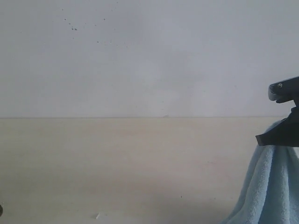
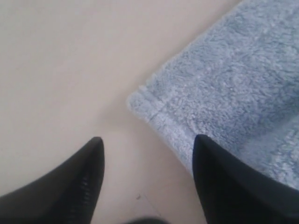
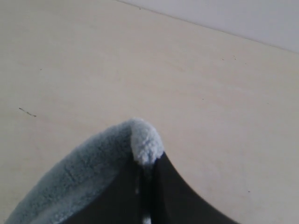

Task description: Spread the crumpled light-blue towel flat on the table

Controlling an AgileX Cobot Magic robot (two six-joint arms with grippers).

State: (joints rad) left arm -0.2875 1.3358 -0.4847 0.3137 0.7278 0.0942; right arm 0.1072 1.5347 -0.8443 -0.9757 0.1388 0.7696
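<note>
Over at the right edge of the exterior view, the towel hangs in a tent shape. Its peak is pinched up high and its folds widen as they fall to the tabletop, so its long axis here runs roughly up and down. The right end effector is at that peak, clamped tight on the cloth. From its wrist camera, the two dark fingers are pressed together with a small fluffy nub of towel poking out past their tips, and the rest drapes away underneath.

The left end effector is held over the tabletop with its fingers spread wide and nothing between them but bare beige surface. A corner of the towel lies flat just ahead of the tips, pointing out onto bare tabletop. One finger overlaps the hemmed edge in that view, though whether it touches I cannot tell.

The cloth is pale light blue, fleecy and thick, with a narrow stitched border. A plain white wall stands behind the tabletop.
</note>
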